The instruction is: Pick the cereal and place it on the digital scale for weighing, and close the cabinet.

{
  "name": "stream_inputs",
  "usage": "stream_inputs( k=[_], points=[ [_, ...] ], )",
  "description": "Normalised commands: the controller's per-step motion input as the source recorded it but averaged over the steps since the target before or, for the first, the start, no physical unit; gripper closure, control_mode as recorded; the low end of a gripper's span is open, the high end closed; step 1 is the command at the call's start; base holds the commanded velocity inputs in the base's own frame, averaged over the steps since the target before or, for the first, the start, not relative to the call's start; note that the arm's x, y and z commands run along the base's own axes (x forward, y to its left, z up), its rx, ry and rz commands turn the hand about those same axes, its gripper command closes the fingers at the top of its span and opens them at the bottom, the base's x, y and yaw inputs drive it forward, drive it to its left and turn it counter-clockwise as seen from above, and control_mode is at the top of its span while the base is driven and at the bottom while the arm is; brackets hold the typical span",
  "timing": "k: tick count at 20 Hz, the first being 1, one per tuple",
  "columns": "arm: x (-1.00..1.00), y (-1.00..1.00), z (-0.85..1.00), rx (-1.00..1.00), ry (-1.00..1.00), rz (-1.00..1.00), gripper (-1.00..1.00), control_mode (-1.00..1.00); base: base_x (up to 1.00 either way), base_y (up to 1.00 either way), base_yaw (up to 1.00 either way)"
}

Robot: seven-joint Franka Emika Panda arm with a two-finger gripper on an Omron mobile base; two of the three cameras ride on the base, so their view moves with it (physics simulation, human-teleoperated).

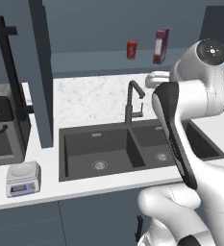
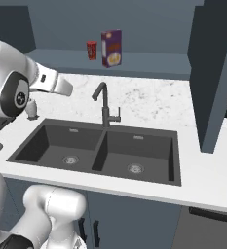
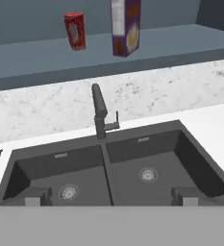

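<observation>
The cereal (image 2: 111,48) stands upright on the shelf of the open cabinet (image 2: 213,73), above and behind the double sink (image 3: 108,173), with a red can (image 2: 91,49) just beside it on its left as seen from the robot. The end effector (image 3: 108,196) hangs over the near edge of the sink with its two tips spread wide and nothing between them, looking straight across the basin and past the faucet (image 3: 101,113) toward the shelf. The digital scale (image 1: 23,178) sits far off to the left on the white table (image 1: 99,98), near its front edge and next to a dark appliance (image 1: 3,125). From where I stand, the reach looks like the risky part: the tall faucet sits below the path from the hand to the box, so an approach that dips too low could clip its spout. The can is close enough that spread fingers coming in a little to the left might knock it over or off the shelf. The box is tall and narrow, so a push before the jaws close could tip it backward. Later, the carry to the scale passes the open door (image 1: 41,72) hanging in front of the table, and a wide swing could strike that edge or its black handle (image 1: 10,67).
</observation>
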Motion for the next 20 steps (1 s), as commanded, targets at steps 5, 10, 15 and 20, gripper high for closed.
stream_inputs(
  k=[5,10,15,20],
  points=[
    [0.08,-0.01,0.36,0.0,-0.16,-0.02,-1.0,-1.0,0.0,0.0,0.0],
    [0.11,-0.01,0.42,0.0,-0.13,-0.02,-1.0,-1.0,0.0,0.0,0.0],
    [0.32,-0.19,0.14,0.0,-0.09,-0.02,-1.0,-1.0,0.0,0.0,0.0],
    [0.33,-0.17,0.26,0.0,-0.05,-0.01,-1.0,-1.0,0.0,0.0,0.0]
  ],
)
